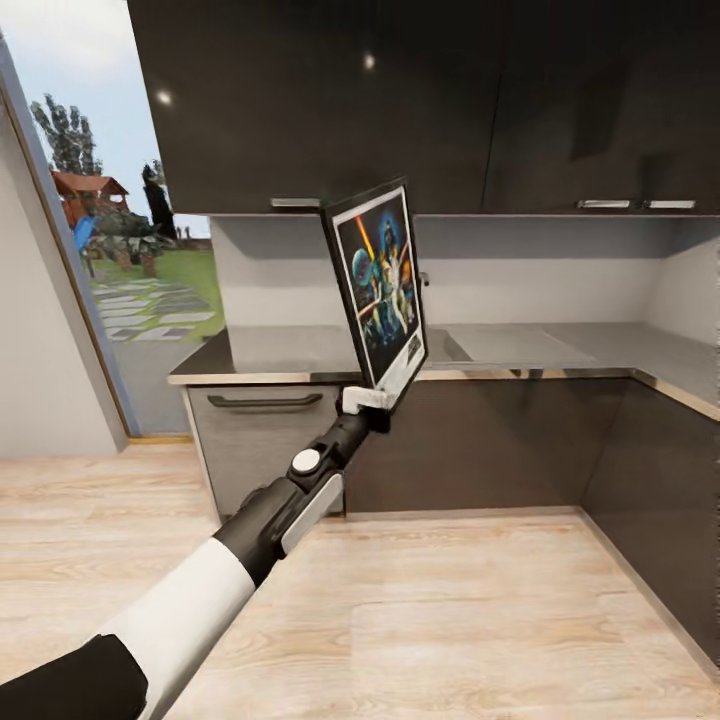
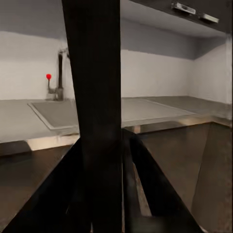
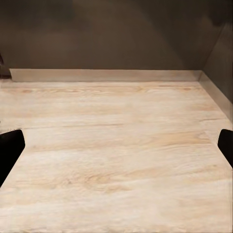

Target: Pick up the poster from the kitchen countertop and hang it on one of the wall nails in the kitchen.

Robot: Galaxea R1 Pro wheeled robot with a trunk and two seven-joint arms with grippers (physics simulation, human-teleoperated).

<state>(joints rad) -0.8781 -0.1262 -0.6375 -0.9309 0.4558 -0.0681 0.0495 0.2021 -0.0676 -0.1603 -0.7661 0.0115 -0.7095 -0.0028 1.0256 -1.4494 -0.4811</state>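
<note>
Pick-up done, carry step in hand. Left gripper (image 1: 368, 400) clamps the poster (image 1: 378, 285) by its lower edge; print stands upright, tilted, clear of the tabletop (image 1: 280, 355), which lies behind it toward 12 o'clock. Sink (image 2: 58, 112) and tap (image 2: 60, 73) beyond. Right gripper (image 3: 116, 145) spread wide, empty, over wood floor (image 3: 116, 160). No wall nail in sight; judged next: turn base, find nail, raise poster.

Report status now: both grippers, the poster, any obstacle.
Left gripper shut on poster's lower edge, poster off the countertop. Right gripper open, over wood floor. No nail seen yet.
</note>
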